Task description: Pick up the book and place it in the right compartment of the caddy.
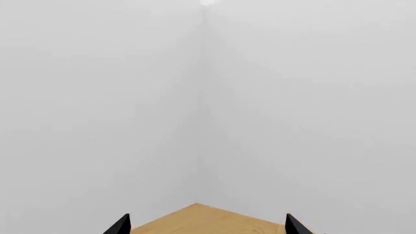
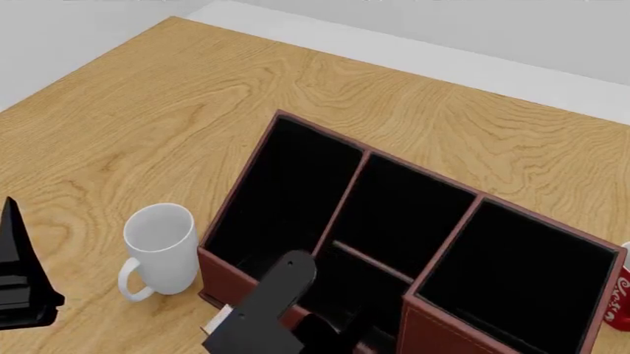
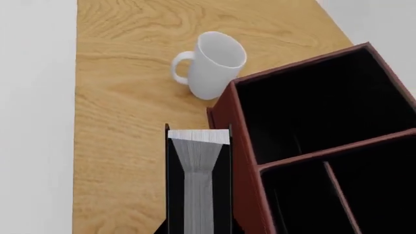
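Note:
My right gripper (image 3: 198, 230) is shut on the book (image 3: 198, 185), a black-covered book with its white page edges facing the right wrist camera. The book hangs over the table just outside the caddy's outer wall (image 3: 234, 131), not far from the white mug (image 3: 211, 61). In the head view the right arm (image 2: 280, 284) reaches over the caddy's near corner (image 2: 221, 276), and a sliver of the book's pages (image 2: 218, 321) shows beside it. The right compartment (image 2: 438, 328), taller and black-lined, stands at the lower right. My left gripper (image 1: 208, 226) is open and holds nothing.
The white mug (image 2: 162, 247) stands just left of the caddy. A red can (image 2: 620, 295) shows at the right edge. My left gripper (image 2: 20, 287) sits at the left edge. The wooden table (image 2: 147, 110) extends back to a white wall.

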Motion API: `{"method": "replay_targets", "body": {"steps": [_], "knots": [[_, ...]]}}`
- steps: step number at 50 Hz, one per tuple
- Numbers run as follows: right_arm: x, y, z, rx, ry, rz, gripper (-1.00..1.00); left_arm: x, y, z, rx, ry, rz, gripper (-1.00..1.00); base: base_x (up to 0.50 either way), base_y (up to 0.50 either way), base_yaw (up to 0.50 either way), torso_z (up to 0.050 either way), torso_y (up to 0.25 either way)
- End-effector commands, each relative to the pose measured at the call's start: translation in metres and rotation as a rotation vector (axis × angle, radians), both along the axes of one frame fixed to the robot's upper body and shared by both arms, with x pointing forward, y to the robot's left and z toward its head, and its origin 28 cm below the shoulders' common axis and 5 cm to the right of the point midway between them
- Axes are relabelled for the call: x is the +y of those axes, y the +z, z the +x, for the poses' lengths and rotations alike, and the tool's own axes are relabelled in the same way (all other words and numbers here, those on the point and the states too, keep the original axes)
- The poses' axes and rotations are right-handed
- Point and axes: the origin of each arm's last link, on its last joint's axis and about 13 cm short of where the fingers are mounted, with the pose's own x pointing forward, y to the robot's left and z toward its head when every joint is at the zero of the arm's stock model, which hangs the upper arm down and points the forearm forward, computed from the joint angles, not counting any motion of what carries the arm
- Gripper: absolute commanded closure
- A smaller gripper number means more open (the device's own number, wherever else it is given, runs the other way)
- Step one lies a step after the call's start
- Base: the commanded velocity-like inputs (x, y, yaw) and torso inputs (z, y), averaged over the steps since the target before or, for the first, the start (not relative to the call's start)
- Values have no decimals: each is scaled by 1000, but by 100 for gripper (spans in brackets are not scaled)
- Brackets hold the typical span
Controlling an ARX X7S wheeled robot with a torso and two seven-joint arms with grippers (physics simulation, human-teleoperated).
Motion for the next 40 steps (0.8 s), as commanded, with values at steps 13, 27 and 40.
{"method": "replay_targets", "body": {"steps": [13,27,40], "knots": [[-13,79,-21,-197,7,144,100,4,2,-1,-7,11,-11,-100,0,0,0,0,0],[-16,113,-18,-243,-13,198,100,6,3,-1,-11,19,-21,-100,0,0,0,0,1],[-26,146,-17,-307,-88,262,100,7,5,-3,-15,22,-25,-100,0,0,0,0,1]]}}
